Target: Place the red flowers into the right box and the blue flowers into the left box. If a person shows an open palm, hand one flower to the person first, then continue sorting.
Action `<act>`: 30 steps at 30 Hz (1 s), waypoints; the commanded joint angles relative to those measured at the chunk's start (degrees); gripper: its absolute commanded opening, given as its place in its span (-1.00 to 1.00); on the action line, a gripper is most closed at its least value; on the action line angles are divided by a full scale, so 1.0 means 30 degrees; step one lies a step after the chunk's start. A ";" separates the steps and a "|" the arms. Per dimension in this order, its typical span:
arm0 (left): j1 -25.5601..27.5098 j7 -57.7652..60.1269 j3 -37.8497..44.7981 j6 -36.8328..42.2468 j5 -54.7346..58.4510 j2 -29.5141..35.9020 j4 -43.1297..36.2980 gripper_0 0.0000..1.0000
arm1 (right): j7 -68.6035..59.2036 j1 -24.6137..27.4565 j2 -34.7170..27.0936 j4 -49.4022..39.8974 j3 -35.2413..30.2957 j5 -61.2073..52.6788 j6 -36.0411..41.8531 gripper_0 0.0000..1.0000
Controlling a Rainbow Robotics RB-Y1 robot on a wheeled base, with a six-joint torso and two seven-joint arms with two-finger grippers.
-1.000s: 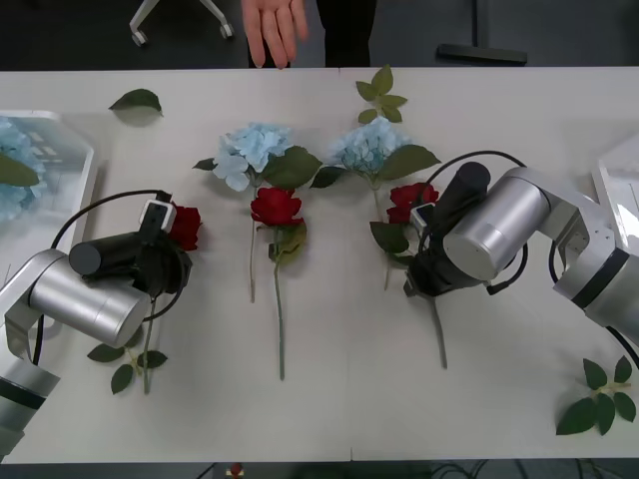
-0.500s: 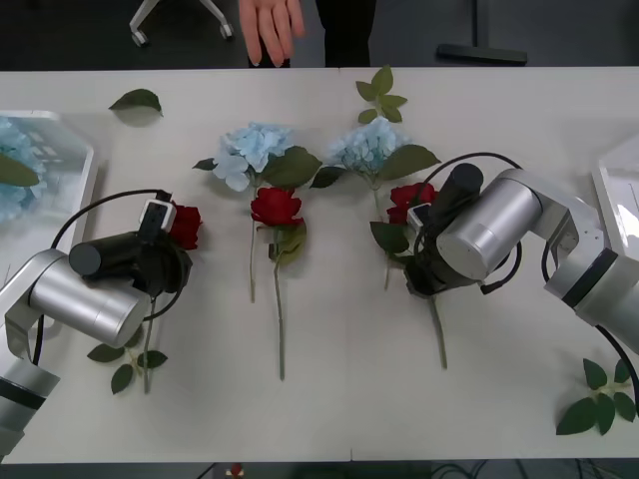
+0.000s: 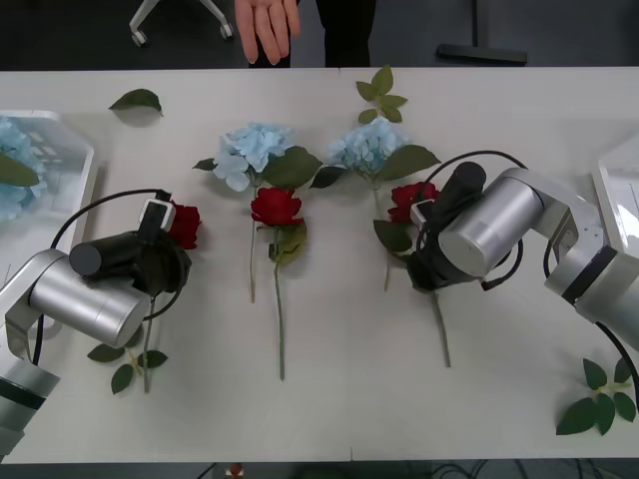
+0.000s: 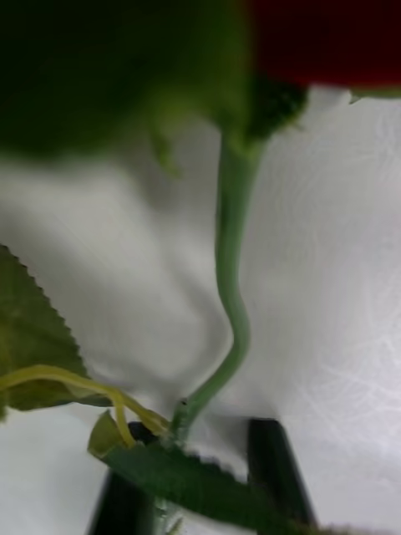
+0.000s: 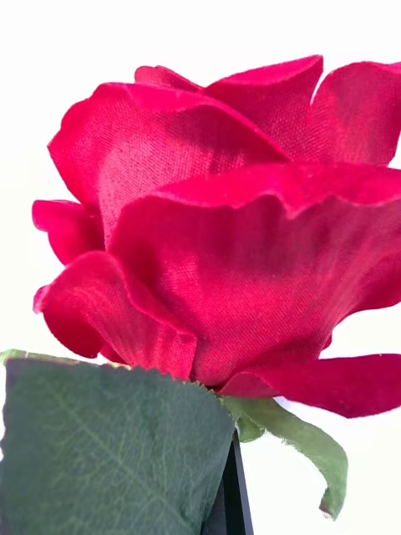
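Three red flowers lie on the table: a left rose [image 3: 185, 225], a middle rose [image 3: 277, 207] and a right rose [image 3: 411, 197]. My left gripper [image 3: 162, 257] sits just below the left rose's bloom [image 5: 209, 242], apparently shut on its stem; one black finger [image 5: 236, 501] shows beside a leaf. My right gripper [image 3: 424, 264] is closing on the right rose's stem [image 4: 230, 318], which runs between its black fingers [image 4: 276, 468]. Two blue flowers [image 3: 255, 150] [image 3: 369, 145] lie farther back. The left box [image 3: 80, 190] holds a blue flower [image 3: 15, 150]. The right box [image 3: 619, 175] is at the right edge.
A person's hand [image 3: 265, 25] hangs, fingers down, beyond the table's far edge. Loose leaf sprigs lie at the back left [image 3: 135, 100], back middle [image 3: 379, 95], front right [image 3: 599, 399] and under my left arm [image 3: 125, 364].
My right arm has edged slightly up along the right rose's stem. The person's hand has drawn back a little. My left arm has not moved.
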 commanded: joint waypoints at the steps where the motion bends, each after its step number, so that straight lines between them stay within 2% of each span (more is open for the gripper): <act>1: 0.0362 0.0018 0.0118 -0.0312 -0.0167 -0.0141 -0.0240 -1.00 | -0.0608 -0.0565 0.0510 -0.0046 0.0106 0.0195 -0.0064 -0.91; 3: 0.0332 0.0018 0.0118 -0.0312 -0.0167 -0.0111 -0.0240 -1.00 | -0.0608 -0.0565 0.0539 -0.0046 0.0106 0.0195 -0.0064 -1.00; 9: 0.0362 0.0018 0.0118 -0.0312 -0.0167 -0.0141 -0.0240 -1.00 | -0.0637 -0.0623 0.0451 -0.0105 0.0106 0.0078 -0.0093 -1.00; 15: 0.0391 0.0018 0.0118 -0.0312 -0.0167 -0.0141 -0.0240 -1.00 | -0.0344 -0.0565 -0.0486 -0.1658 -0.1476 -0.1387 -0.0005 -1.00; 22: 0.0391 0.0047 0.0118 -0.0341 -0.0167 -0.0141 -0.0240 -1.00 | 0.1091 -0.0477 -0.2097 -0.3562 -0.4611 -0.3555 -0.0416 -1.00; 26: 0.0420 0.0018 0.0118 -0.0399 -0.0167 -0.0141 -0.0240 -1.00 | 0.3347 -0.0477 -0.2390 -0.3503 -0.7189 -0.4932 -0.0826 -1.00; 30: 0.0420 0.0047 0.0118 -0.0458 -0.0167 -0.0141 -0.0240 -1.00 | 0.4724 -0.0477 -0.2332 -0.3503 -0.8830 -0.5958 -0.1441 -1.00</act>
